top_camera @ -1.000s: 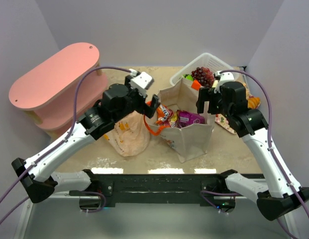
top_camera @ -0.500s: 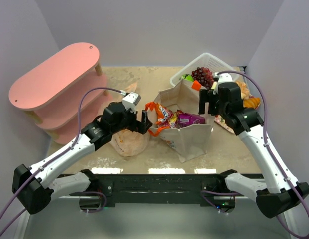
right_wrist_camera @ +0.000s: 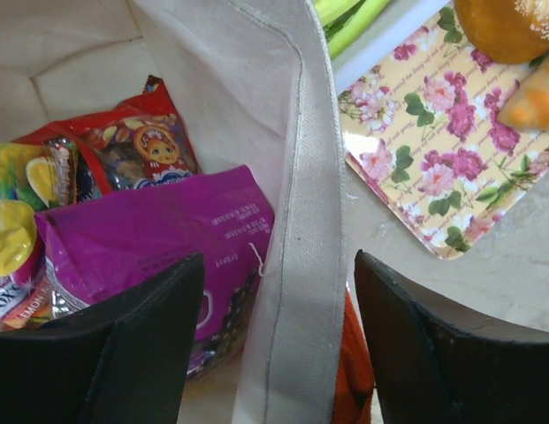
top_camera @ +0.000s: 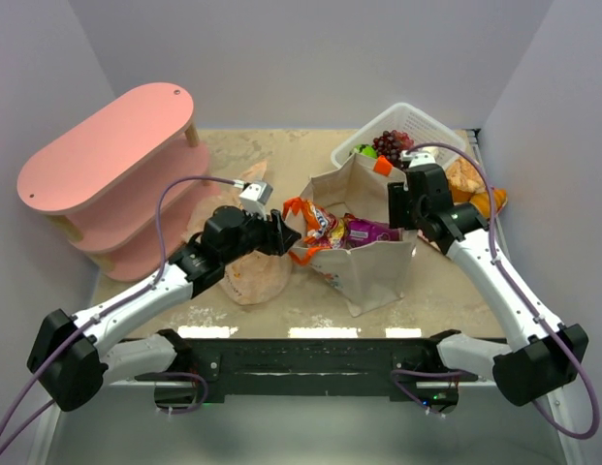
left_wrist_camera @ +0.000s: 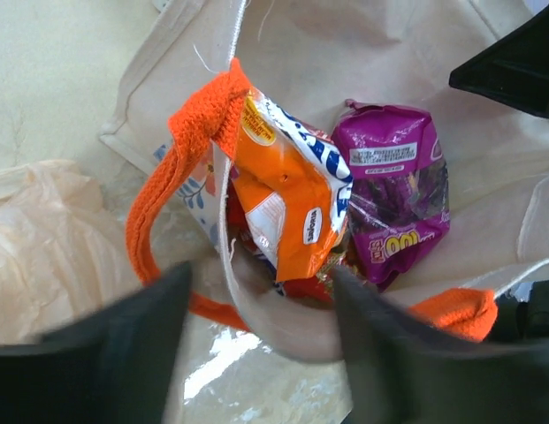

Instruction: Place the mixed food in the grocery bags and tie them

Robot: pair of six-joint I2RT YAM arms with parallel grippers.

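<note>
The beige canvas tote (top_camera: pixel 370 260) stands open mid-table with red (right_wrist_camera: pixel 141 146), orange (left_wrist_camera: pixel 292 212) and purple (left_wrist_camera: pixel 398 203) snack packets inside. My left gripper (top_camera: pixel 281 235) is open and straddles the tote's left rim (left_wrist_camera: pixel 283 318) beside its orange handle (left_wrist_camera: pixel 155 230), fingers apart from the cloth. My right gripper (top_camera: pixel 402 208) is open astride the right rim (right_wrist_camera: pixel 305 221), with a gap on each side. The peach plastic bag (top_camera: pixel 254 276) slumps left of the tote. Grapes (top_camera: pixel 393 145) lie in the white basket (top_camera: pixel 417 121). Bread (top_camera: pixel 470 179) rests on the floral mat (right_wrist_camera: pixel 433 150).
A pink three-tier shelf (top_camera: pixel 107 145) fills the back left. The basket also holds green vegetables (right_wrist_camera: pixel 354 18). Side walls close in on both sides. The arm bases sit along the near edge.
Both arms have dropped onto the tote's rims, the left farther than the right. Both pairs of jaws stand narrower than before.
</note>
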